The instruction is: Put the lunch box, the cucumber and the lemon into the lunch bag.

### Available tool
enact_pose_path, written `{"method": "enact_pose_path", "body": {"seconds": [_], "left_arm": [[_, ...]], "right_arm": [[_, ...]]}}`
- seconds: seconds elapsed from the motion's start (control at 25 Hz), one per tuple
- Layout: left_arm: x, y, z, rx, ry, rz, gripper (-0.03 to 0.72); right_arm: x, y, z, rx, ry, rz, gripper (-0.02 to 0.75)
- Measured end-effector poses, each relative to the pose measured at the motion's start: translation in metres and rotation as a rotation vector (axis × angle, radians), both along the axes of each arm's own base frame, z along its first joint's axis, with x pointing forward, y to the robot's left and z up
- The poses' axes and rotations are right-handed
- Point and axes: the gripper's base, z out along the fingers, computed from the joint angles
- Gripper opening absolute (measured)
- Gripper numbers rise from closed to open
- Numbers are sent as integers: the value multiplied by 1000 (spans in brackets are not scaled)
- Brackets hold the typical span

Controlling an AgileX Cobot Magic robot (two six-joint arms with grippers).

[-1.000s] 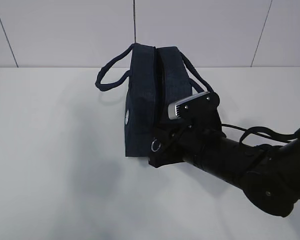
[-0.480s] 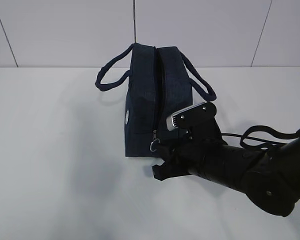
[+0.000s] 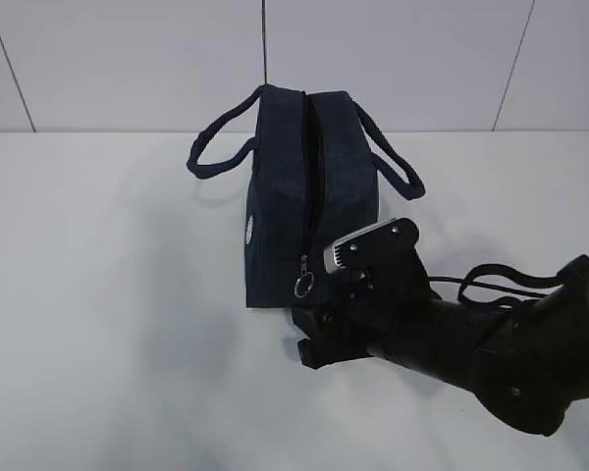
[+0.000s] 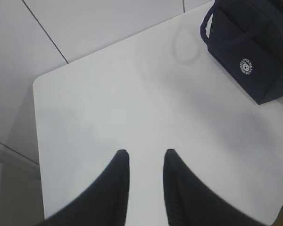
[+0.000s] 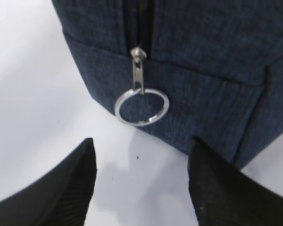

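From the side, the boxy dark navy fabric lunch bag (image 3: pixel 304 196) stands on the white counter (image 3: pixel 108 324), its zipper slit only a thin gap, so food could bump the edges. The left hand (image 4: pixel 142 157), narrow and empty, hangs well apart. The right hand (image 5: pixel 141 157) is wide and empty below the silver ring pull (image 5: pixel 141 106) and could knock it.

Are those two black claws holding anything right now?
No. The right gripper is open just short of the zipper ring on the lunch bag. The left gripper hovers over bare table.
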Motion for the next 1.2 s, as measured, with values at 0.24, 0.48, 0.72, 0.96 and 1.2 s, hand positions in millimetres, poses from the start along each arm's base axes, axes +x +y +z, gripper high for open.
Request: {"method": "enact_pose_path", "body": {"seconds": [0.24,0.48,0.72,0.96,1.2], "left_arm": [[0,0,0,-1,-2,0,181],[0,0,1,-3,-9,-2,181],[0,0,1,-3,-9,-2,181],[0,0,1,-3,-9,-2,181],[0,0,1,-3,-9,-2,181]], "right_arm": [[5,6,-9,4,-29,40,483],[9,10,-15,-2,-52,55,483],[15,14,-13,18,-90,59,484],[17,14,-15,27,-112,49,483],[19,13,-16,50,-136,27,468]]}}
